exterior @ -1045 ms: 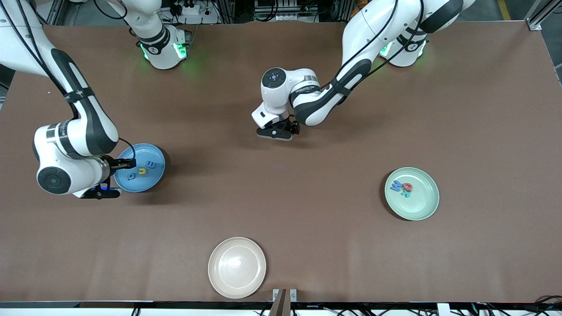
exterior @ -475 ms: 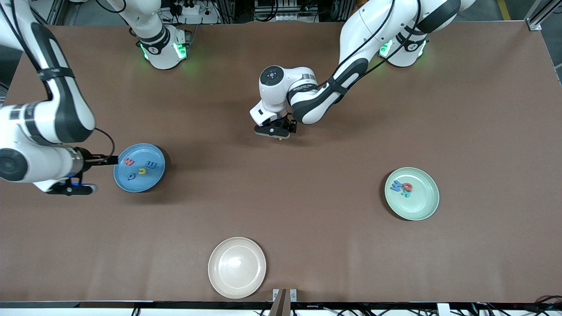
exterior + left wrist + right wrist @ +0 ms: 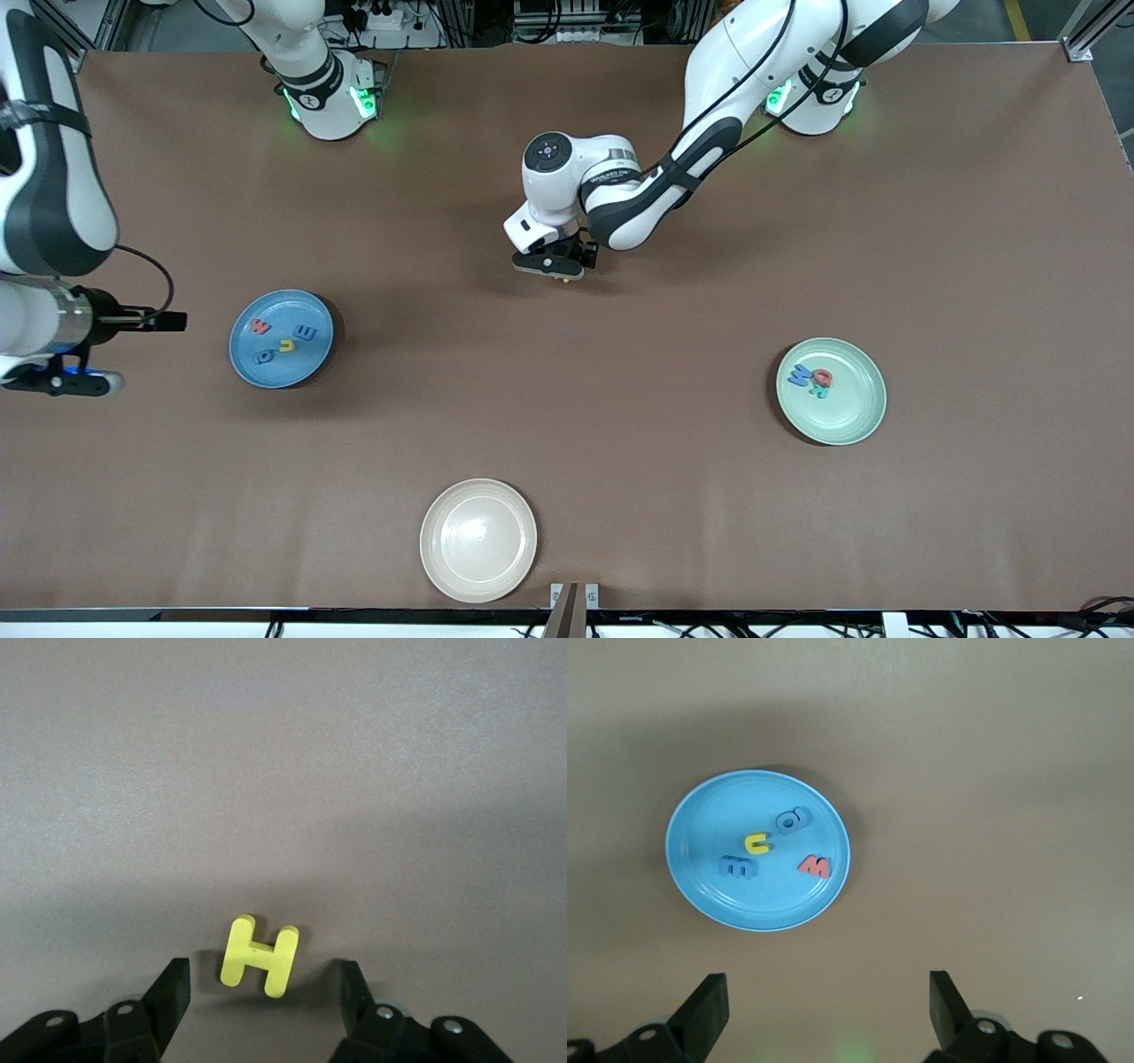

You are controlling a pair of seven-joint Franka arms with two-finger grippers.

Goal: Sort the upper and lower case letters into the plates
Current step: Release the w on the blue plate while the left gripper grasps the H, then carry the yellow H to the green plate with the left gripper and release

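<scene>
A yellow letter H (image 3: 259, 957) lies flat on the brown table near its middle. My left gripper (image 3: 264, 970) is low over it, open, one finger on each side with a gap to the letter. In the front view this gripper (image 3: 551, 268) covers most of the H. The blue plate (image 3: 266, 306) holds a red w (image 3: 260, 326), a yellow u (image 3: 287, 345) and two blue letters. The pale green plate (image 3: 850, 412) holds a blue M (image 3: 802, 375), a red letter and a teal one. My right gripper (image 3: 824, 1010) hangs open and empty over bare table beside the blue plate (image 3: 709, 815).
A cream-white plate (image 3: 478, 540) with nothing on it sits near the table edge closest to the front camera. The right arm's hand (image 3: 53, 350) is still over the table, near its end.
My right gripper has drawn back from the blue plate toward its end of the table, leaving the red w in the plate. The left gripper's fingers have narrowed around the H.
</scene>
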